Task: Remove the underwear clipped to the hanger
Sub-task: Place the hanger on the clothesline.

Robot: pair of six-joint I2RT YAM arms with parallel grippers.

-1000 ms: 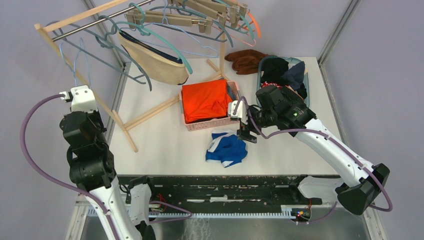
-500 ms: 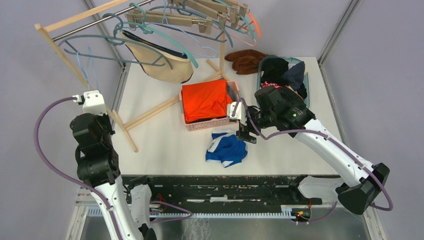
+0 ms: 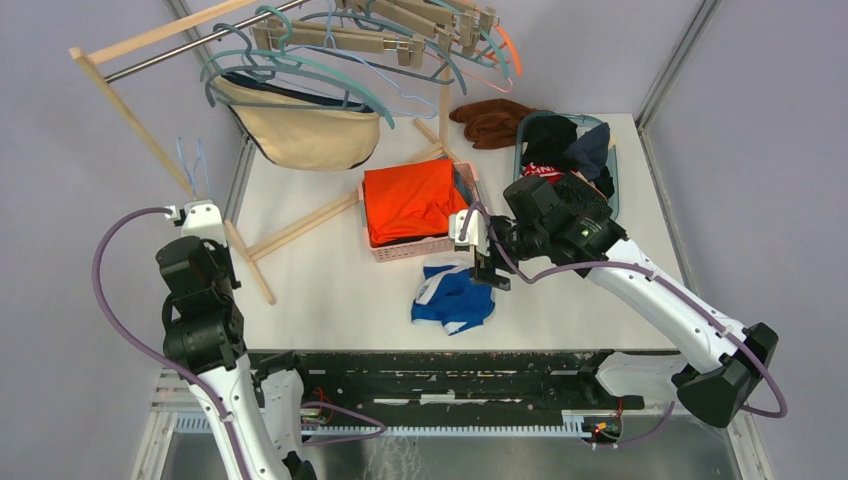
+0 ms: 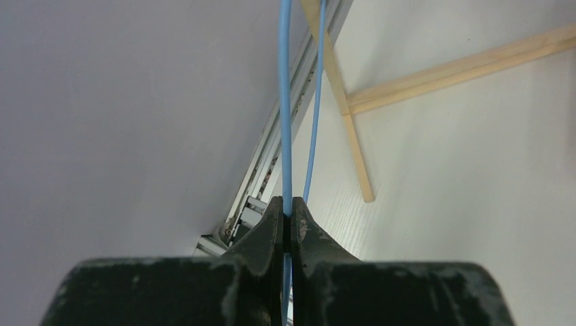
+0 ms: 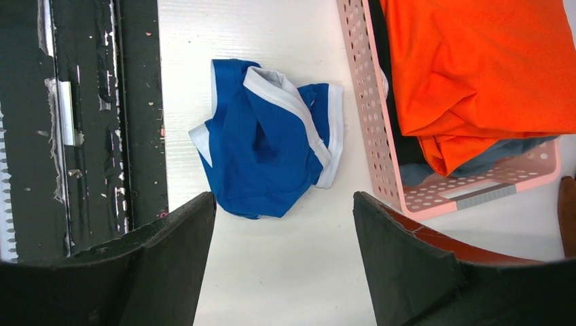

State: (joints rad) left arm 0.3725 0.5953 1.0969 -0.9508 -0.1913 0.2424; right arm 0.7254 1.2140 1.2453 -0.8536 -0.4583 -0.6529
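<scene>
Beige underwear hangs from a teal hanger on the rack, with a dark navy piece just behind its top edge. Royal blue and white underwear lies crumpled on the table, and it also shows in the right wrist view. My left gripper is shut on a thin blue hanger wire, left of the rack; its jaws pinch the wire. My right gripper is open and empty, well above the table near the blue underwear.
A pink basket holds an orange garment. A teal bin of dark clothes stands at the back right, with a brown cloth beside it. The wooden rack leg crosses the left of the table. Wooden clip hangers hang on the rail.
My left arm has moved right and nearer with the blue wire. The teal hanger and beige underwear have swung a little. My right gripper has shifted slightly left.
</scene>
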